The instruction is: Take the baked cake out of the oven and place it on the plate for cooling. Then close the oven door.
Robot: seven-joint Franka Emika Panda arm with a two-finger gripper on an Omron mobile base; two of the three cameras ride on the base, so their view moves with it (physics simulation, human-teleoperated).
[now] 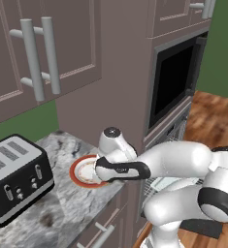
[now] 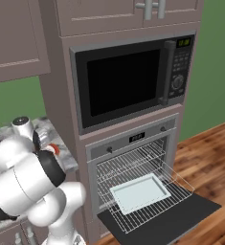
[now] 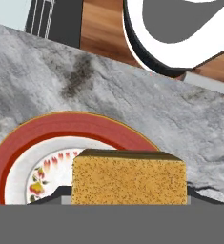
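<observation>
The gripper (image 1: 97, 170) hangs over the plate (image 1: 75, 172) on the marbled counter (image 1: 57, 213), its jaws set fairly wide on either side of the baked cake (image 3: 129, 177); the cake sits at six o'clock in the hand view, above the plate's red rim; the oven door (image 2: 166, 221) lies open below the pale tray (image 2: 140, 192) on its rack.

Left base view looks from behind over the counter (image 1: 62, 213). Right base view faces the oven (image 2: 138, 177). Hand view sits very close above the plate (image 3: 61, 128); the left view shows it too.
</observation>
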